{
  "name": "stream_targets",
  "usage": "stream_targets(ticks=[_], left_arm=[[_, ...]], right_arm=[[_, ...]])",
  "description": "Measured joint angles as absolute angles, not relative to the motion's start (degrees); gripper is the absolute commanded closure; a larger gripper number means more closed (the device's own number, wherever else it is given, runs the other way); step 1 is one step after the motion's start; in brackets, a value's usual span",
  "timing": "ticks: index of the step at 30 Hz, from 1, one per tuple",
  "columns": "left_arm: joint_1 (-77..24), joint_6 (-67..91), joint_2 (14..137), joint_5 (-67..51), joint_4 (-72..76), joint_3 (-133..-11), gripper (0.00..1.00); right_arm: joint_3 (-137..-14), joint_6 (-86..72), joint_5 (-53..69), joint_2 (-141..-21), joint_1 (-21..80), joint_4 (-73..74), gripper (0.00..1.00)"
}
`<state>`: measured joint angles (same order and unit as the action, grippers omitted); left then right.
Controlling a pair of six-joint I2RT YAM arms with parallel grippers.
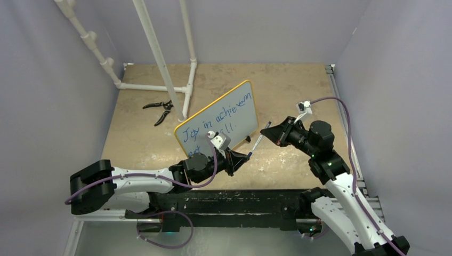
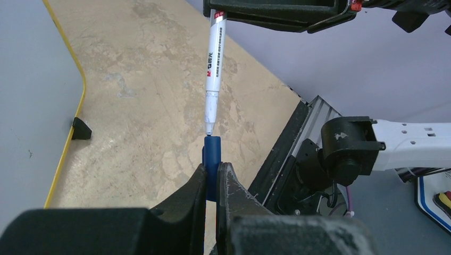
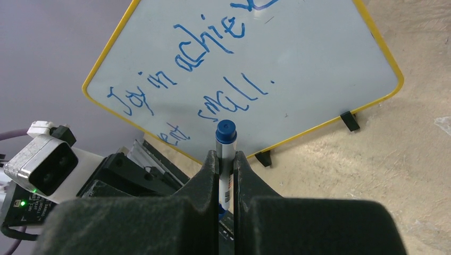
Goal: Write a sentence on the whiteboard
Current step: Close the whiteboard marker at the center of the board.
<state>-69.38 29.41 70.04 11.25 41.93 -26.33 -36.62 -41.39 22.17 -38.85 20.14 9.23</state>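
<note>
The whiteboard (image 1: 224, 114) stands tilted at the table's middle on small black feet, yellow rim showing. The sentence (image 1: 213, 118) in blue reads "Joy in achiev..." with "small." below; it also shows in the right wrist view as the sentence (image 3: 213, 58) on the whiteboard (image 3: 330, 64). My right gripper (image 3: 226, 157) is shut on a white marker (image 3: 225, 159), blue end up. My left gripper (image 2: 213, 168) is shut on the blue cap (image 2: 211, 154). The marker (image 2: 214, 64) points its tip at the cap's mouth, just touching it, to the right of the board.
Black pliers (image 1: 159, 110) lie at the back left near a white pipe frame (image 1: 160, 58). Purple walls close in on three sides. A metal rail (image 1: 341, 106) runs along the table's right edge. The left arm's wrist camera (image 3: 45, 162) sits close below the board.
</note>
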Motion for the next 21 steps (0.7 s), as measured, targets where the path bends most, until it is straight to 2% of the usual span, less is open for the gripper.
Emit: stream_targets(ticks=[21], left_arm=[[-69.38,29.47,70.04,11.25,41.08,-26.33,1.00]], right_arm=[[-36.64,-41.60,22.02,-37.93,20.14,9.82,1.00]])
